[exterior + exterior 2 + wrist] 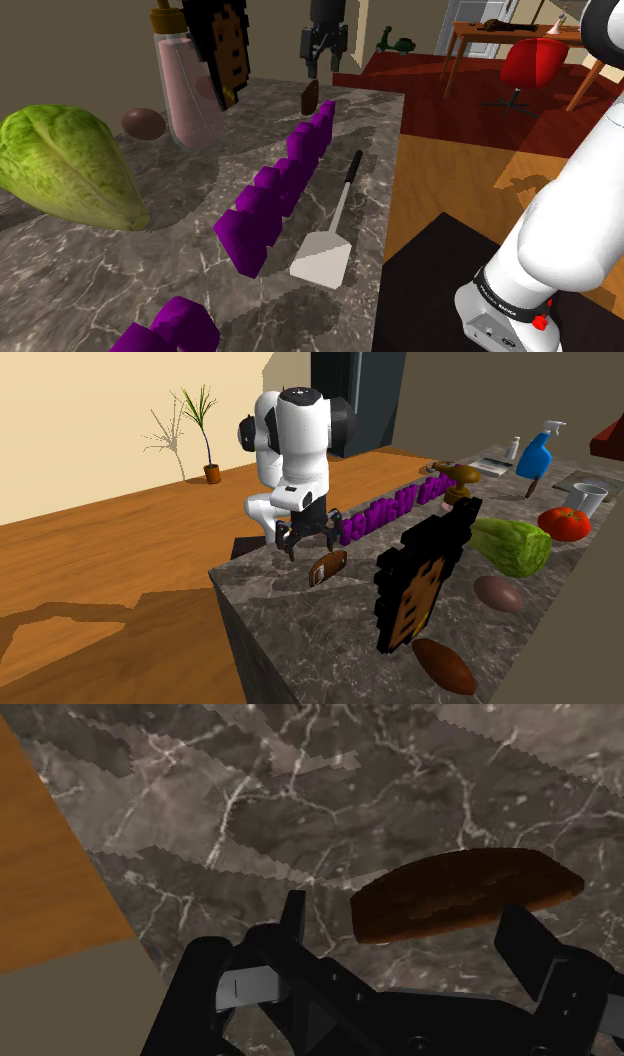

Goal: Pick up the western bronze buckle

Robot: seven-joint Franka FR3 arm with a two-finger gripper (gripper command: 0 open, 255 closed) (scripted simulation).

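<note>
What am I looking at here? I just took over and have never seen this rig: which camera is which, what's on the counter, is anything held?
The machine is a white robot arm with a black two-finger gripper. The shoulder view looks down the marbled counter from beside the arm's stand; the second exterior view faces the arm across the counter; the wrist view looks along the fingers. On the counter lie a brown buckle, a purple block row, a white spatula and a green leafy vegetable. The fingers stand apart above the buckle; nothing is held.
</note>
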